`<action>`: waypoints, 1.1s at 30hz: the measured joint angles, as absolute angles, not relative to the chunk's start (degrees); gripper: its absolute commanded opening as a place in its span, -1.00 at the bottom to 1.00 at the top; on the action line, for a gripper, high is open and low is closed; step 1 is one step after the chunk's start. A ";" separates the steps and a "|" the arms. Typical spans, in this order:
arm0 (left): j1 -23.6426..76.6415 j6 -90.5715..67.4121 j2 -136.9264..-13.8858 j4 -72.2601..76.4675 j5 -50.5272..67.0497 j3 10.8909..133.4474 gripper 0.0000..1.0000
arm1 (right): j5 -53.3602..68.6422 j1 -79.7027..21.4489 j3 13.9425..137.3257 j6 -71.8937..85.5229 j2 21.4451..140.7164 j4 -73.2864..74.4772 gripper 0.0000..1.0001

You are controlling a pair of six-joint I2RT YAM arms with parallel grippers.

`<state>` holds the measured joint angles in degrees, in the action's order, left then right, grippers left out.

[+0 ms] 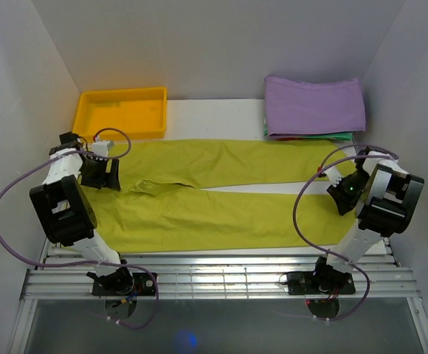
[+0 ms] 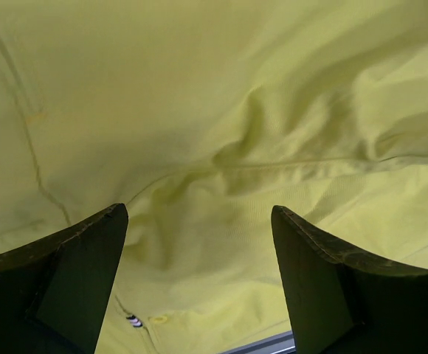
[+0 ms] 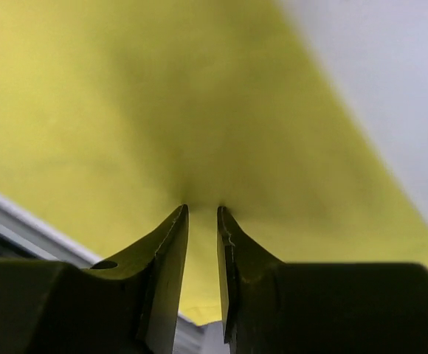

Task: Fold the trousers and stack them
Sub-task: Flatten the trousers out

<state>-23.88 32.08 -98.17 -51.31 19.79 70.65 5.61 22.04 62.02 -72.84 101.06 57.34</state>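
Across the tabletop [image 1: 214, 110], the soft, creased chartreuse trousers [image 1: 221, 217] lie flat. Left end effector [image 1: 105, 177] hovers with fingers apart above the waist. Right end effector [image 1: 343, 193] is clamped on cloth near the leg ends.

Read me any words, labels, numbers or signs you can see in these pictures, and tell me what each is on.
None: no text can be read in any view.
The trousers, yellow tray and purple cloth show no print.
The striped tag on the trousers shows only stripes, no letters.
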 measured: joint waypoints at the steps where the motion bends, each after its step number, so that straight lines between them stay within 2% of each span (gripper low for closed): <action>1: -22.26 31.44 -98.17 -51.29 20.16 71.26 0.78 | 6.61 22.04 64.31 -72.40 102.02 56.16 -0.42; 7: -15.75 27.94 -98.19 -50.85 22.22 76.73 0.78 | 13.17 21.32 84.86 -68.34 106.63 53.12 -0.35; 11: -13.67 26.11 -99.83 -50.15 22.50 80.31 0.78 | 14.15 18.76 91.07 -64.47 109.97 49.45 -0.35; 18: -11.31 23.00 -105.62 -48.45 22.48 80.77 0.78 | 11.60 14.79 87.99 -59.37 119.02 43.55 -0.37; 26: -11.07 22.26 -108.36 -46.19 20.71 78.89 0.71 | 6.76 14.90 77.21 -61.19 112.38 34.33 -0.46; 30: -11.07 24.51 -108.31 -44.53 17.96 74.39 0.63 | 6.28 15.55 70.52 -65.73 107.31 35.48 -0.51; 33: -10.96 26.70 -106.65 -43.00 16.19 71.50 0.61 | 6.72 15.81 69.54 -67.55 106.15 39.05 -0.40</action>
<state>-10.96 26.70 -106.65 -43.00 16.19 71.50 6.72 15.81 69.54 -67.55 106.15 39.05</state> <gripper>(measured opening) 0.810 0.247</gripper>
